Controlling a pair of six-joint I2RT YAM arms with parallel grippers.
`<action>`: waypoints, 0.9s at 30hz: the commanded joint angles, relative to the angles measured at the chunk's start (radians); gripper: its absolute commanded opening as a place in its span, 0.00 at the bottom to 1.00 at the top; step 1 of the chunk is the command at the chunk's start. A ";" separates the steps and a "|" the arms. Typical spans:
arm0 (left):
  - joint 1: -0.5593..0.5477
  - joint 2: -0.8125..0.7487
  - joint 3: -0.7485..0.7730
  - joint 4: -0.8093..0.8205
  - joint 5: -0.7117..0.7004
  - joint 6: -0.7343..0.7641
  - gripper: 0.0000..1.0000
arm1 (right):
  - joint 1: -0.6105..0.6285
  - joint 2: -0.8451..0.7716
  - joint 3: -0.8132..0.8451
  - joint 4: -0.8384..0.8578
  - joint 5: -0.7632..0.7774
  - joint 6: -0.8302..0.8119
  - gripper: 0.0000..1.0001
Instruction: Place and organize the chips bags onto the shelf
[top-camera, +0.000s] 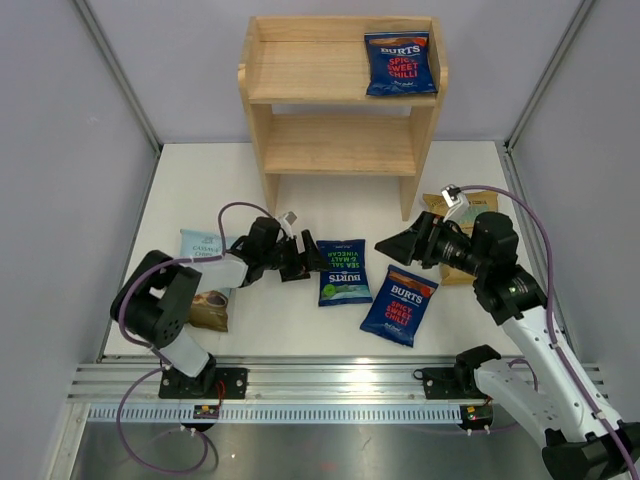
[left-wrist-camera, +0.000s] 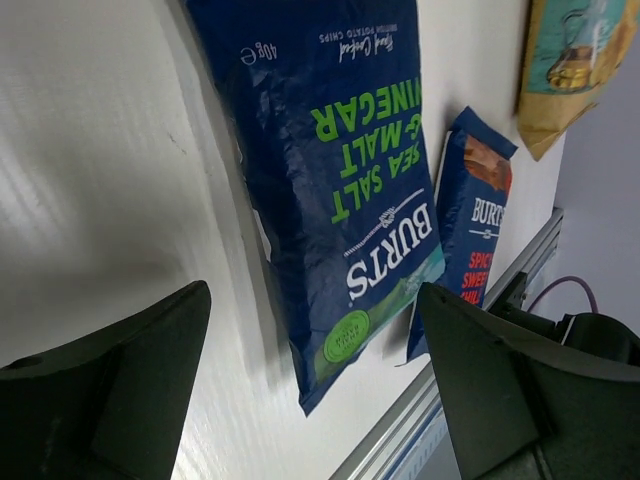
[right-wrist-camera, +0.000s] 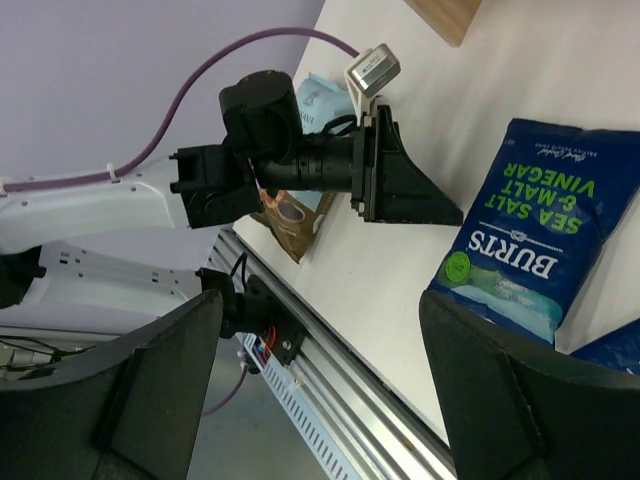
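Already shelved: one dark-blue Burts bag (top-camera: 400, 62), pale wooden shelf (top-camera: 340, 150).
Outstanding: four loose bags (top-camera: 344, 272).
Left gripper (top-camera: 312, 262), right gripper (top-camera: 385, 244): spread, empty.

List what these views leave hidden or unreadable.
- Yellow crinkly snack bag: top view, right arm covers most; left wrist view, cut by the upper edge.
- Pale blue-tan snack bag: top view, the left arm hides its middle.
- Light wooden two-tier shelf: right wrist view, cut by the upper edge.
- Left gripper: top view, too small to tell contact with the dark-blue green-lettered Burts bag.
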 joint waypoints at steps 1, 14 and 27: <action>-0.027 0.066 0.062 0.105 0.036 -0.016 0.87 | -0.001 -0.039 -0.026 0.065 -0.054 -0.021 0.88; -0.067 0.199 0.131 0.036 -0.075 -0.016 0.59 | -0.002 -0.060 -0.026 0.063 -0.056 0.002 0.87; -0.073 0.088 0.017 0.174 -0.160 -0.091 0.00 | -0.001 -0.071 -0.085 0.060 -0.025 -0.005 0.87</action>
